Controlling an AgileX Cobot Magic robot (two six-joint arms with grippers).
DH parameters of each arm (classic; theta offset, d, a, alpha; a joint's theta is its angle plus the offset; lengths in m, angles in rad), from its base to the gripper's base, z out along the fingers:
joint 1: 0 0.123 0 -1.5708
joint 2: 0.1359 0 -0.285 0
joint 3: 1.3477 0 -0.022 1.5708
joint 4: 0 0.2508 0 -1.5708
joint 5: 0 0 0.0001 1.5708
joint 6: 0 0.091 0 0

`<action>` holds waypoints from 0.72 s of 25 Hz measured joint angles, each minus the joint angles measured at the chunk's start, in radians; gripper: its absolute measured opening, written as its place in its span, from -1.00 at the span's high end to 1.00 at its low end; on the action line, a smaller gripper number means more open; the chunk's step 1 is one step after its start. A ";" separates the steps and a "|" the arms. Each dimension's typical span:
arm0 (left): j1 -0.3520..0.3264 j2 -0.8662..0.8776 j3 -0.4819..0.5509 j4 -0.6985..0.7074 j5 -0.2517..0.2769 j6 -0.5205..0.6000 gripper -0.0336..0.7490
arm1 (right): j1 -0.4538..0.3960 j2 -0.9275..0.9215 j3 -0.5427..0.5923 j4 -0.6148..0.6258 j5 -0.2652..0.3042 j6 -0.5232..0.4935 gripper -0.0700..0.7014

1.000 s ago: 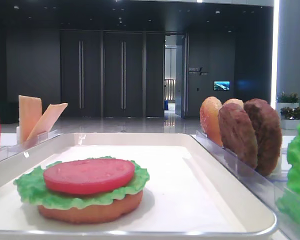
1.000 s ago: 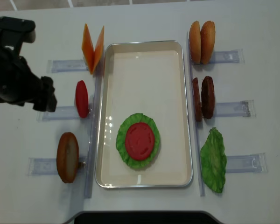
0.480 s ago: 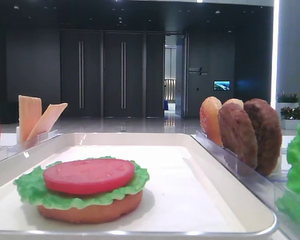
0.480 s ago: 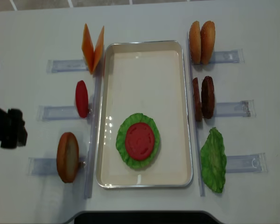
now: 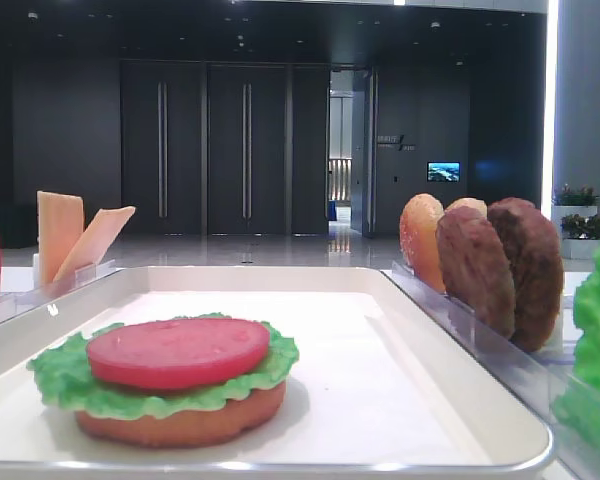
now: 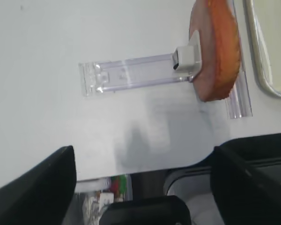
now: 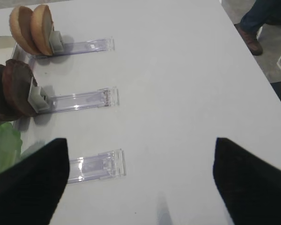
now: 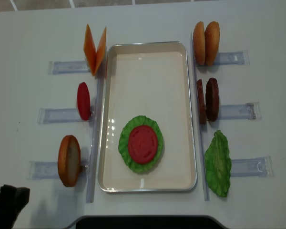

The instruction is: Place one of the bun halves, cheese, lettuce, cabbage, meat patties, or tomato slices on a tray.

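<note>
On the off-white tray (image 8: 148,46) lies a stack: a bun half (image 5: 180,425), lettuce (image 8: 125,149) and a tomato slice (image 8: 143,143) on top. My left gripper (image 6: 143,187) is open and empty over the table's near left edge, a dark shape (image 8: 7,202) in the overhead corner. A bun half (image 6: 215,51) stands on its rack just ahead of it. My right gripper (image 7: 140,183) is open and empty over bare table, right of the meat patties (image 7: 11,89). It does not show in the overhead view.
Clear racks flank the tray. On the left stand cheese slices (image 8: 94,47), a tomato slice (image 8: 83,100) and a bun half (image 8: 69,160). On the right are two bun halves (image 8: 206,42), two meat patties (image 8: 207,99) and a lettuce leaf (image 8: 218,163).
My left arm has drawn back from the upper left of the table to its near left corner, jaws still open. The food has not moved.
</note>
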 joint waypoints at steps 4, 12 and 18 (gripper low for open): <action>0.000 -0.112 0.000 0.000 -0.005 0.055 -0.85 | 0.000 0.000 0.000 0.000 0.000 0.000 -0.72; 0.000 -0.273 0.000 -0.002 -0.005 0.066 -0.85 | 0.000 0.000 0.000 0.000 0.000 0.000 -0.72; 0.015 -0.352 0.000 -0.009 -0.005 0.062 -0.85 | 0.000 0.000 0.000 0.000 0.000 0.000 -0.72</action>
